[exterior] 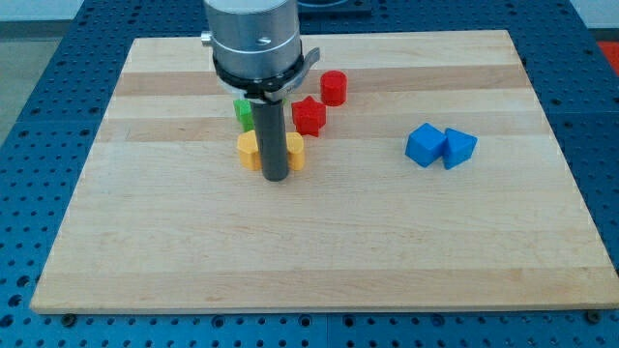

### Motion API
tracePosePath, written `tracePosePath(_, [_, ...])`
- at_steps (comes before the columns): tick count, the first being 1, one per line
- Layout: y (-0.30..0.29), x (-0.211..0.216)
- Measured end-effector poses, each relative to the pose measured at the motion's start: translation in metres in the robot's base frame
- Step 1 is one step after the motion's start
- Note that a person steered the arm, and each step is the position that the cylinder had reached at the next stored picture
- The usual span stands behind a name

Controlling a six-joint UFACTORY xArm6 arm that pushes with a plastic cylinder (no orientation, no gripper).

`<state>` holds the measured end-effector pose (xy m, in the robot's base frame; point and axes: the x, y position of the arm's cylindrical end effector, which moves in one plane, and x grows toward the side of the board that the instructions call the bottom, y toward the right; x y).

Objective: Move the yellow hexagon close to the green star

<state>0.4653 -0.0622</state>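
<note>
**Tip at the yellow blocks**

We've no fingers, just a rod; our tip holds nothing and sits in front of two yellow blocks, approx. between them. Yellow hexagon shows on view's left of rod, other yellow block on right. Green block, prob. the star, partly hidden, just above hexagon.

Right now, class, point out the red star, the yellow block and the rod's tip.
red star point(309, 116): camera view, middle of its top face.
yellow block point(250, 151): camera view, part left of the rod.
my tip point(276, 178): camera view, rod's very end.
</note>
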Motion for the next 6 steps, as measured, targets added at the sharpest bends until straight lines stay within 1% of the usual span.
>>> tracePosePath(1, [-0.013, 0.005])
tracePosePath(2, [-0.027, 0.000])
tracePosePath(4, [-0.031, -0.017])
tracePosePath(5, [-0.031, -0.003])
tracePosePath(6, [-0.020, 0.031])
